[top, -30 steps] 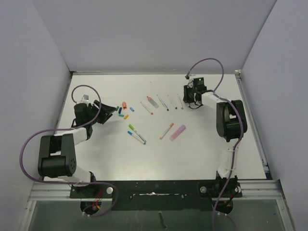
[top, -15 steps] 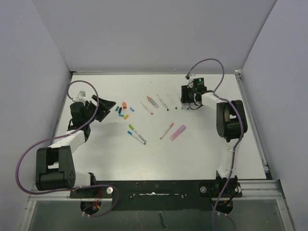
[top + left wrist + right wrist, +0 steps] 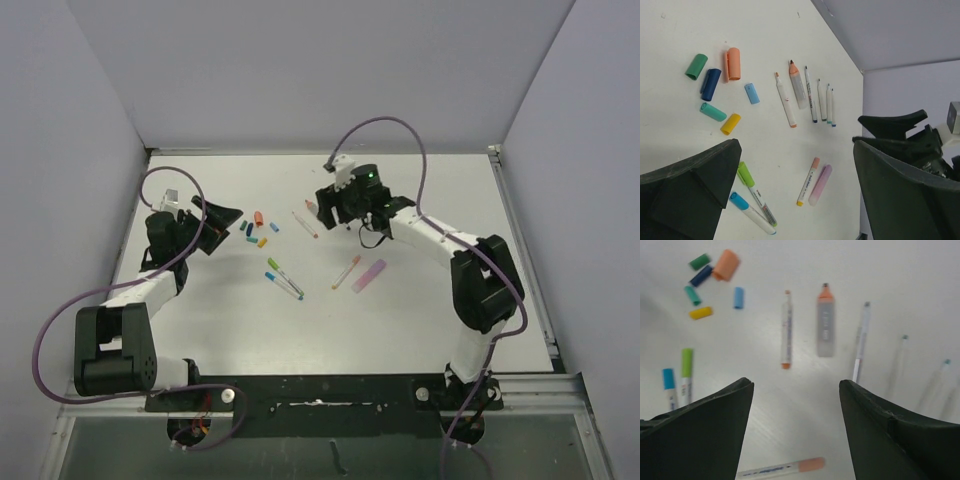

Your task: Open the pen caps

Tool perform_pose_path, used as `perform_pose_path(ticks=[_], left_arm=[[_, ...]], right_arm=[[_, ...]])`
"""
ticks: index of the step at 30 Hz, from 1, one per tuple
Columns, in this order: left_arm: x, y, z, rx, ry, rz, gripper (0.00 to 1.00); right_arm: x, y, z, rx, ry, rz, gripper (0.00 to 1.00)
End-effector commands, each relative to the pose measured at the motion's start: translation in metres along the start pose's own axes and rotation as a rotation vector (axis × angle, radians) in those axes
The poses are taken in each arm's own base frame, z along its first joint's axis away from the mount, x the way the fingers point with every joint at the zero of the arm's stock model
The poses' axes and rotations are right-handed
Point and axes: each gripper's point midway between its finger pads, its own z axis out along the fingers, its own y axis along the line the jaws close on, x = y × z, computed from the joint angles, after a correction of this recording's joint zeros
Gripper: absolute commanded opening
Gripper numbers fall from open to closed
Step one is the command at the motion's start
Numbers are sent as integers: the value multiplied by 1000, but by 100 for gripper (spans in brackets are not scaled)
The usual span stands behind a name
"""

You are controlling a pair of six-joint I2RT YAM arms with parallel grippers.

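Observation:
Several loose pen caps point(image 3: 255, 228) lie in a cluster: green point(image 3: 696, 66), dark blue point(image 3: 710, 84), orange point(image 3: 733, 63), light blue point(image 3: 752, 93), teal point(image 3: 713, 112) and yellow point(image 3: 730, 123). Three thin pens still wear caps: green point(image 3: 746, 174), blue point(image 3: 739, 201) and orange point(image 3: 814, 162). My left gripper point(image 3: 220, 224) hangs open just left of the cluster, holding nothing point(image 3: 796, 147). My right gripper point(image 3: 326, 205) hovers open above the row of uncapped pens point(image 3: 785, 330), also empty point(image 3: 795, 385).
A pink highlighter point(image 3: 369, 275) lies beside the orange-capped pen point(image 3: 347, 271). An uncapped clear highlighter point(image 3: 825, 325) and thin uncapped pens point(image 3: 862, 335) lie in a row at the back. Grey walls close in the white table point(image 3: 420, 320) on three sides.
My right arm swung left from the back right corner to over the row of pens, its jaws spreading. My left gripper's jaws widened and drew back slightly.

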Motion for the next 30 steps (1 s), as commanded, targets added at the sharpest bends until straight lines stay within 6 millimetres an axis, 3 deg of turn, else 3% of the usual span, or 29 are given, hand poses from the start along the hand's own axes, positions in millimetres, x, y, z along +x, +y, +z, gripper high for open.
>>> perform_pose_path(ticks=[1,5,9,18,30], left_arm=[[-10,-22,-1,78,-30,36,97],[-8,-16,1,67,-27,18,97],[-6,-14,1,63,-22,13,97],[-3,-9,0,55,-18,9,97],[-2,-6,1,52,-14,4,98]], right_arm=[[16,76,-2,-130,35,-96,70],[25,118,4,-180,56,-156,65],[35,143,11,-206,79,-202,60],[62,173,26,-237,143,-262,53],[78,190,39,-263,175,-284,48]])
